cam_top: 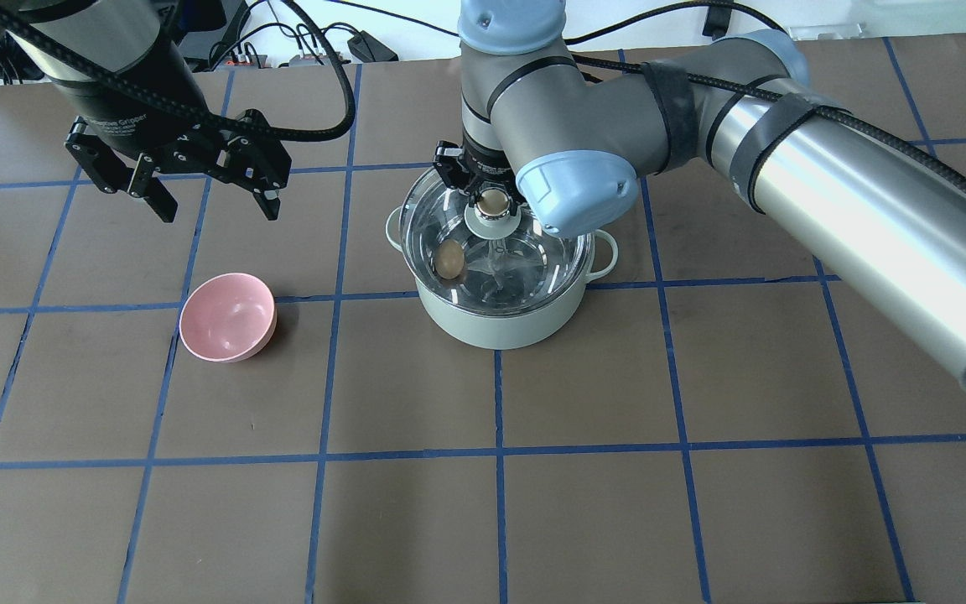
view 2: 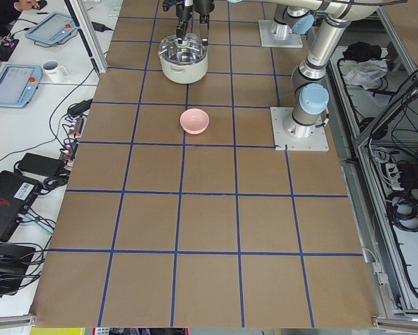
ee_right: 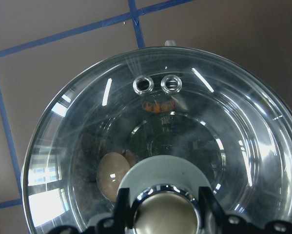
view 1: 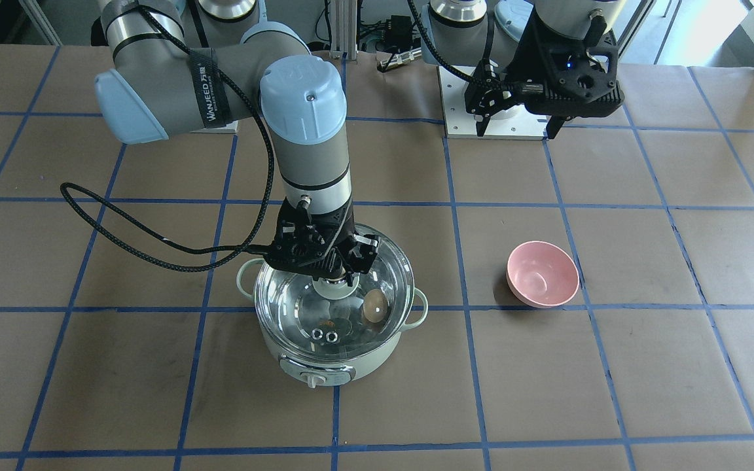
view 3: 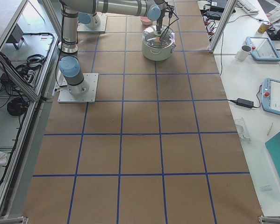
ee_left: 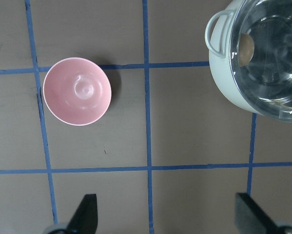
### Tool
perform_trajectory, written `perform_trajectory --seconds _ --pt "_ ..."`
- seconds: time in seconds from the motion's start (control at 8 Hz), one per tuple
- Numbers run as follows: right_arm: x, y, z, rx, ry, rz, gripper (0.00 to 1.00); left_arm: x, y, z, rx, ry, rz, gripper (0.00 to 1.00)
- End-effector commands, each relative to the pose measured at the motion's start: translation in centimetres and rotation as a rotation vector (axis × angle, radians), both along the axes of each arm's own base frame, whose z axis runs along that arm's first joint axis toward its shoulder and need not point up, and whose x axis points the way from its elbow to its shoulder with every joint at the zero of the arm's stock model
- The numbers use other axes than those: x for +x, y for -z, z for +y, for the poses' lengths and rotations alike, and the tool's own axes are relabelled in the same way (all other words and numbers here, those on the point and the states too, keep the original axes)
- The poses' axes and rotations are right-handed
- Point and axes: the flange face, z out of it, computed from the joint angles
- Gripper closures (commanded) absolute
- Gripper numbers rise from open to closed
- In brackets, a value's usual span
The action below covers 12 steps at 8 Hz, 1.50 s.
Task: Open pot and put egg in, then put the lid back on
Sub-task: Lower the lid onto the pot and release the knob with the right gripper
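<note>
Now your right gripper (ee_right: 163, 210) sits directly above the pot (cam_top: 500, 323), its fingers clamped on the knob (cam_top: 493, 200) of the lid (ee_right: 223, 126), which looks seated level on the pot's rim. The egg (cam_top: 449, 260) lies inside the pot, under the glass. Your left gripper (cam_top: 219, 208) hangs spread apart, well away from the pot. I judge that only letting go and a straight lift remain.

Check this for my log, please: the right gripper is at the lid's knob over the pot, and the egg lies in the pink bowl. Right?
Not quite. The egg lies inside the pot, under the glass lid, not in the pink bowl, which is empty; the overhead exterior view shows it. The rest stands.
</note>
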Motion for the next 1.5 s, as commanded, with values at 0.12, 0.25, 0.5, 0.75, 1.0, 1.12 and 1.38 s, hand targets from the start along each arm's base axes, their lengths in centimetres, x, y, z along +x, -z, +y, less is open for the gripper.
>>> perform_trajectory --seconds 0.12,0.25,0.5,0.75,1.0,1.12,1.38 --pt "-0.05 0.11 0.01 0.003 -0.007 0.008 1.00 -0.01 -0.05 -0.02 -0.002 0.000 0.001 0.00" --pt "-0.08 0.20 -0.04 0.003 -0.008 0.013 1.00 -0.01 -0.05 -0.02 -0.002 0.001 0.001 0.00" --pt "-0.11 0.30 0.00 0.005 -0.007 0.015 0.97 -0.01 0.04 0.01 0.001 0.005 0.001 0.00" --pt "-0.10 0.40 -0.03 0.006 -0.009 0.016 0.94 -0.14 0.01 0.02 -0.002 0.003 -0.001 0.00" --pt "-0.12 0.40 -0.04 0.006 -0.009 0.017 0.91 -0.15 0.03 -0.04 -0.007 0.005 0.001 0.00" --pt "-0.14 0.41 -0.03 0.007 -0.008 0.019 0.90 -0.15 0.01 -0.05 -0.008 0.005 0.001 0.00" --pt "-0.16 0.22 0.03 0.004 -0.010 0.018 0.86 -0.15 0.01 -0.05 -0.008 0.005 0.001 0.00"
